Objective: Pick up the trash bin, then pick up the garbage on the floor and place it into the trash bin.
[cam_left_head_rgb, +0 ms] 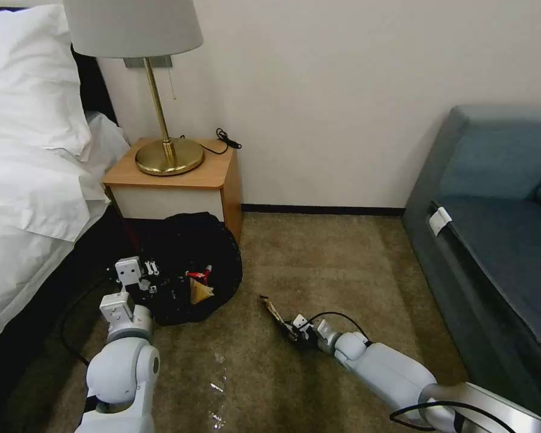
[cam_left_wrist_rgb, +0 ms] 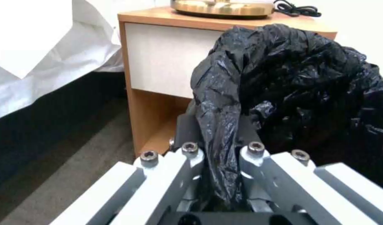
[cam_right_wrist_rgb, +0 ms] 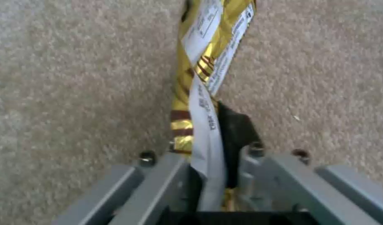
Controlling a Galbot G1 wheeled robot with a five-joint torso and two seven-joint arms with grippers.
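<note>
The trash bin (cam_left_head_rgb: 189,264), lined with a crinkled black bag, stands tilted on the carpet in front of the nightstand. My left gripper (cam_left_head_rgb: 145,278) is shut on a fold of the bag at the bin's near left rim (cam_left_wrist_rgb: 219,140). Inside the bin lie a red snack packet (cam_left_head_rgb: 199,275) and a crumpled brown paper bag (cam_left_head_rgb: 201,292). To the right of the bin, low over the carpet, my right gripper (cam_left_head_rgb: 294,329) is shut on one end of a dark-and-yellow snack wrapper (cam_left_head_rgb: 275,311). The wrapper (cam_right_wrist_rgb: 199,62) sticks out past the fingers, twisted, over the carpet.
A wooden nightstand (cam_left_head_rgb: 180,180) with a brass lamp (cam_left_head_rgb: 165,153) stands behind the bin. The bed (cam_left_head_rgb: 30,180) lies to the left and a blue sofa (cam_left_head_rgb: 493,228) to the right. Small white scraps (cam_left_head_rgb: 216,388) lie on the carpet near my base.
</note>
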